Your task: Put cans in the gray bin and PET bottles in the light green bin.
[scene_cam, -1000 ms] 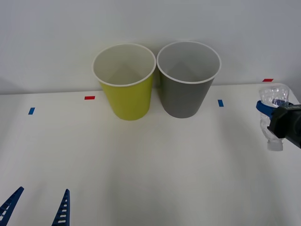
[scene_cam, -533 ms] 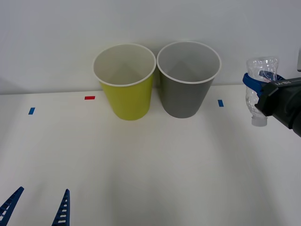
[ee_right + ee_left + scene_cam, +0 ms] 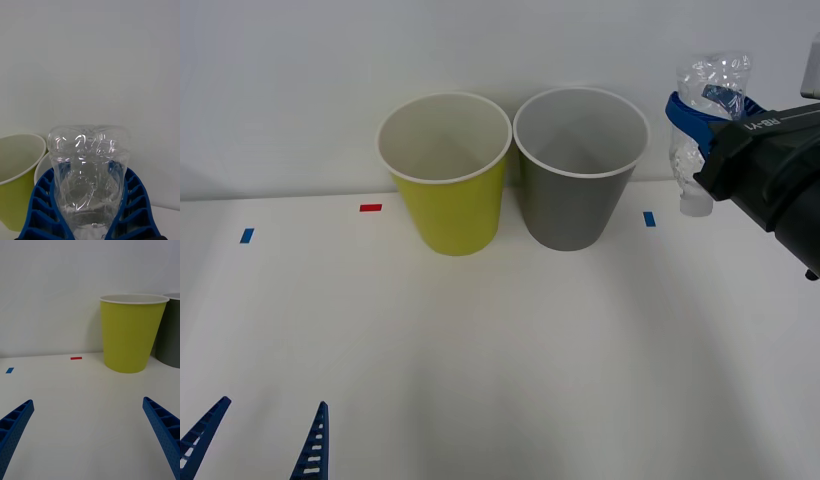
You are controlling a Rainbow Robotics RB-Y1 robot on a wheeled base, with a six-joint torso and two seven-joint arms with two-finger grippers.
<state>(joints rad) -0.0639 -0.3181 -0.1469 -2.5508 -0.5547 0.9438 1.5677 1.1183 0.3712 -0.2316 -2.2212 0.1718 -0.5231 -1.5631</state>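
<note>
Left gripper [image 3: 258, 440] sits at the near left edge of the table [image 3: 500, 330], fingers spread wide, holding nothing. Right gripper [image 3: 695, 125] is clamped on the PET bottle [image 3: 707, 85], lifted upside down, white cap down, clear dimpled body, just right of the gray bin [image 3: 580, 165]. Light green bin [image 3: 446, 172] touches it, both at the far edge.

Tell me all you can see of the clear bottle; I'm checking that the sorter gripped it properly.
The PET bottle is small, clear and colourless, with a dimpled, wrinkly plastic body and a white cap. It hangs upside down, cap pointing down and base uppermost, clamped around its middle by the right gripper's blue ribbed fingers. It is in the air, touching nothing else, to the right of the gray bin and about level with its rim.
</note>
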